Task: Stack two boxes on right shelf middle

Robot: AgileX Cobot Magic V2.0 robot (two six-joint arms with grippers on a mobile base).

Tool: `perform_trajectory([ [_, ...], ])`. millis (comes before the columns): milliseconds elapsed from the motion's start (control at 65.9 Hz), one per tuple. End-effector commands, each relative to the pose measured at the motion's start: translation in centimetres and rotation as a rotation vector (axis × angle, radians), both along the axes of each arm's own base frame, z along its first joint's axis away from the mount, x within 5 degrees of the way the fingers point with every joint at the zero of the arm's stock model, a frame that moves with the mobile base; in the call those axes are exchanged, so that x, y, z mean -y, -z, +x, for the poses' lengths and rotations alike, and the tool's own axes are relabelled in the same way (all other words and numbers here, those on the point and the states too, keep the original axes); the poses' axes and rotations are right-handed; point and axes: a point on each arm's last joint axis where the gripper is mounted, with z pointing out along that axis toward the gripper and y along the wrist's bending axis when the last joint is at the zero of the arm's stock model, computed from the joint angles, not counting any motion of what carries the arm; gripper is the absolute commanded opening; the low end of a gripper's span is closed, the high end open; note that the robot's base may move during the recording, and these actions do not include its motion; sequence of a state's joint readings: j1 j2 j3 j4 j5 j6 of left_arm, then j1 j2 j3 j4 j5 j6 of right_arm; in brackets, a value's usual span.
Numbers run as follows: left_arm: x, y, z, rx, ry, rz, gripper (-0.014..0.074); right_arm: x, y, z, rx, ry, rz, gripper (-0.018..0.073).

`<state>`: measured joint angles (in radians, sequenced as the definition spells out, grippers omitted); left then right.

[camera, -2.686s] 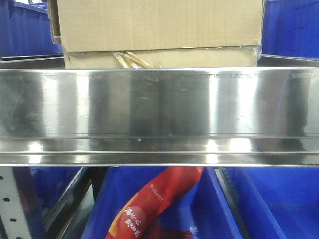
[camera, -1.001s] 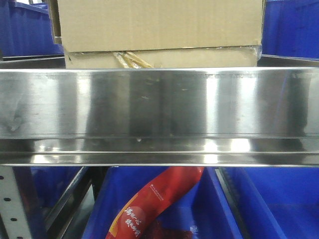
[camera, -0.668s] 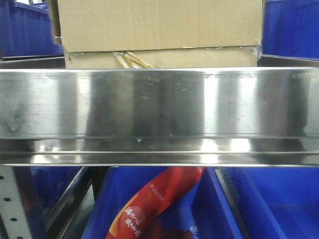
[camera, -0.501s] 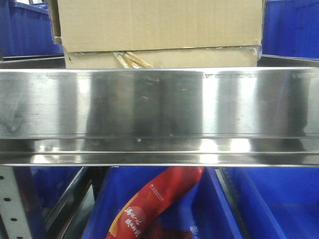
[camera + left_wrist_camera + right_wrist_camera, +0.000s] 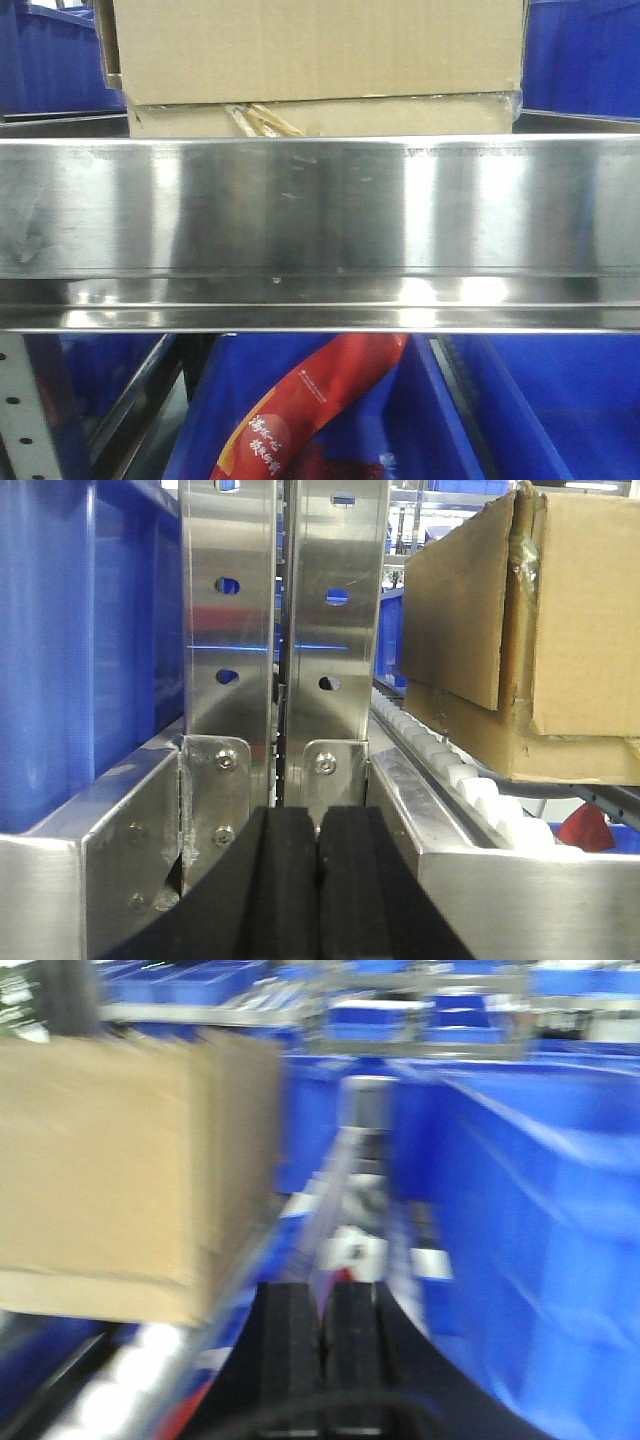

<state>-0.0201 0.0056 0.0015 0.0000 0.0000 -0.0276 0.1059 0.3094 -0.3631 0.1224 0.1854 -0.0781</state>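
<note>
Boxes: upper box [image 5: 320,50] plain brown corrugated cardboard; lower box [image 5: 400,117] paler tan, yellowish torn tape. Shelf rail [image 5: 320,210]: mirror-bright silver steel. Bins [image 5: 580,55]: saturated blue. Packet [image 5: 310,400] at 6 o'clock: red, white lettering.

Two cardboard boxes: upper box [image 5: 320,50], lower box [image 5: 330,116]. One red packet [image 5: 300,410]. Two perforated uprights [image 5: 228,630] [image 5: 338,630].
</note>
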Motion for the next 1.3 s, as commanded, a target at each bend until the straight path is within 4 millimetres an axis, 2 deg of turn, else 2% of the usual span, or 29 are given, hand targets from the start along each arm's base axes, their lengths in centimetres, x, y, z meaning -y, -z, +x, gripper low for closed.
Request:
perform_trajectory([
  [0,0.0,-0.2,-0.1,0.025,-0.002,0.002,-0.0111,0.5,2.0,-0.8,0.045,0.061,0.005,-0.0162],
  [197,0.0,-0.2,-0.1,0.025,-0.002,0.002,-0.0111,0.9,6.1,-2.0,0.079,0.108,0.006,-0.0162],
  [410,0.0,-0.2,-0.1,0.025,-0.002,0.002,-0.0111,0.9,9.0,-2.2,0.084,0.114,0.007,-0.0162],
  [1290,0.0,-0.2,-0.1,0.025,-0.002,0.002,-0.0111,0.9,9.0,-2.2,0.079,0.114,0.006,-0.0162],
])
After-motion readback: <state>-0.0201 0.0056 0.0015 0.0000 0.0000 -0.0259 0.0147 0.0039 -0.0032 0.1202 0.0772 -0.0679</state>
